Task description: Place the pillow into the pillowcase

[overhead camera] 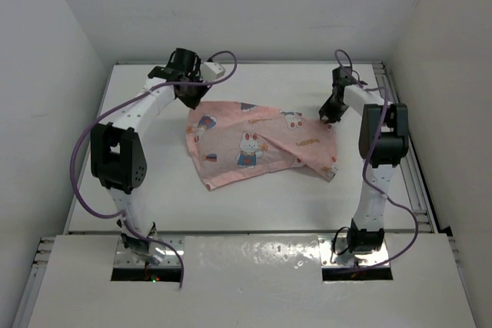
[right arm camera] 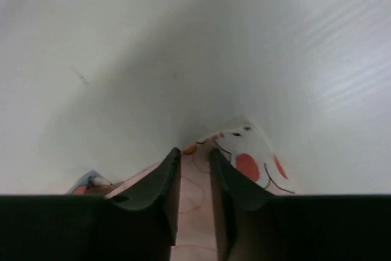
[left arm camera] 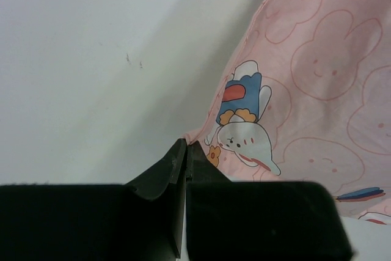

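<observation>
The pink pillowcase [overhead camera: 257, 144] with white bunnies lies spread in the middle of the table. The olive-brown pillow is not in open view. My left gripper [overhead camera: 189, 99] is at the case's far left corner; in the left wrist view the gripper [left arm camera: 185, 145] has its jaws shut, with the corner of the pillowcase [left arm camera: 305, 90] pinched at the tips. My right gripper [overhead camera: 330, 115] is at the far right corner. In the right wrist view the gripper [right arm camera: 195, 154] has its jaws a little apart, and the pillowcase [right arm camera: 250, 163] runs between and under them.
The white table [overhead camera: 154, 182] has low walls at the back and sides. A metal rail [overhead camera: 419, 182] runs along its right edge. Purple cables loop from both arms. The right end of the case is folded over itself [overhead camera: 319, 160].
</observation>
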